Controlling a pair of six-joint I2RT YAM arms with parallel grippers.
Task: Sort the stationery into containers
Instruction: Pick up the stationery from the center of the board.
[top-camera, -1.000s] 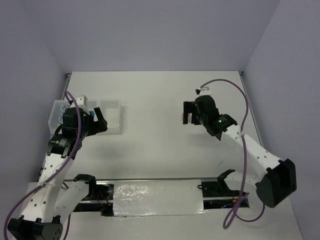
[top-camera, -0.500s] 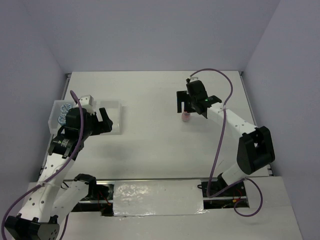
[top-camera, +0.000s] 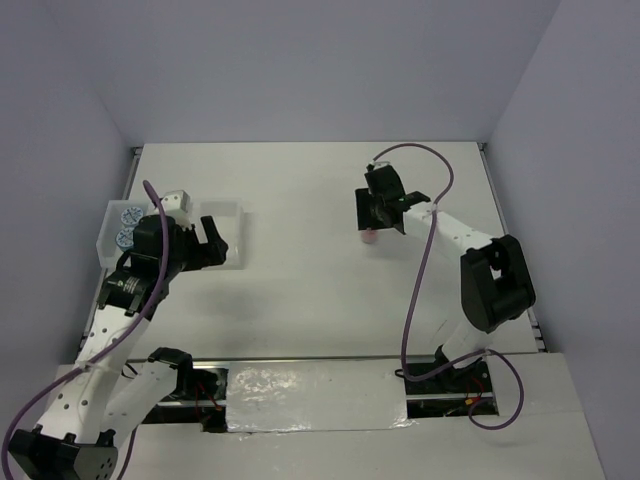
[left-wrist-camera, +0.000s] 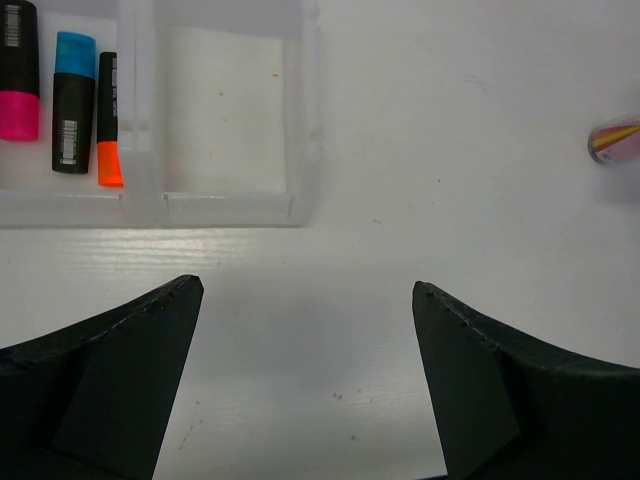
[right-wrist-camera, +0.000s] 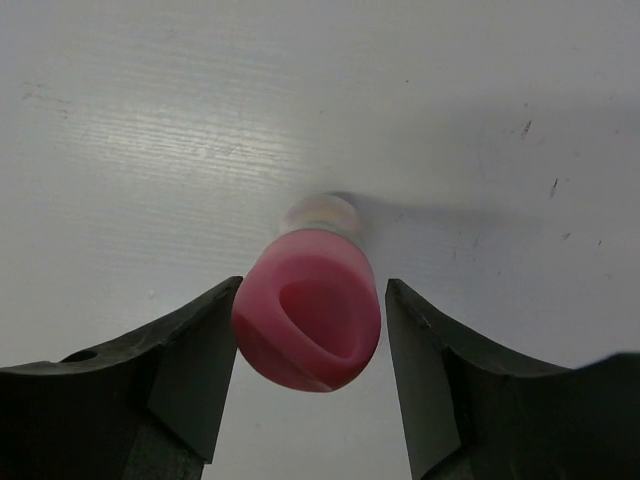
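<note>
The pink-capped amber tube (right-wrist-camera: 308, 315) stands upright on the table (top-camera: 300, 200), seen cap-on in the right wrist view. My right gripper (right-wrist-camera: 313, 290) straddles the cap: the left finger touches it and a thin gap shows at the right finger. From above, the tube (top-camera: 370, 237) sits just under that gripper (top-camera: 372, 224). My left gripper (left-wrist-camera: 307, 285) is open over bare table, just in front of the white tray (left-wrist-camera: 230, 208). Pink (left-wrist-camera: 17, 70), blue (left-wrist-camera: 73, 100) and orange (left-wrist-camera: 108, 120) markers lie in one compartment. Two tape rolls (top-camera: 126, 225) lie at the tray's far-left end.
The tray (top-camera: 228, 213) stands at the table's left side, close to the left wall. The tube (left-wrist-camera: 615, 140) shows at the far right edge of the left wrist view. A purple cable (top-camera: 425, 160) loops above the right arm.
My right arm reached forward and down over the tube, and its jaws narrowed from wide apart to close round the pink cap. The left arm moved slightly to the right, jaws still wide.
</note>
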